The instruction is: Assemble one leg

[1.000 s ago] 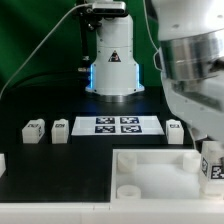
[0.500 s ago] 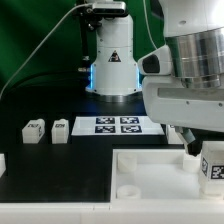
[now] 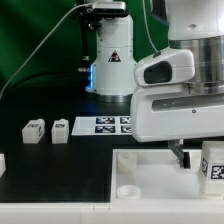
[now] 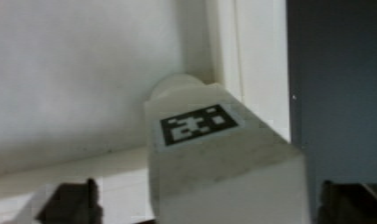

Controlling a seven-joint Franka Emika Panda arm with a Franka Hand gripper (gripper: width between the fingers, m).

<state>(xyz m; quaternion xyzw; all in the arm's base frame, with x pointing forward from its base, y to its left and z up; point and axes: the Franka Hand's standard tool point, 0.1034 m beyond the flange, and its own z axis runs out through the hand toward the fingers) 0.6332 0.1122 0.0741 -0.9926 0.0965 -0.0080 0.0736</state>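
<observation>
The leg [image 4: 217, 160] is standing in the tray's [image 3: 150, 172] corner, lower right of the exterior frame, cut off by the edge. The fingers [image 4: 71, 200] are closing around it. The arm [image 3: 185, 90] has been turning, now hiding the right end of the marker board [image 3: 100, 124]. I'm counting a second leg [image 3: 34, 130] and a third leg [image 3: 61, 130] at middle left.

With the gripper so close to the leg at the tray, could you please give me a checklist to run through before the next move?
1. Gripper open: ok, fingertips apart in the wrist view.
2. Leg between the fingertips: ok, a gap shows on each side.
3. Leg's tag facing the wrist camera: ok.
4. Leg seated in a tray hole: cannot tell.
5. First spare leg and second spare leg away from the arm: ok, at the exterior view's left.
</observation>
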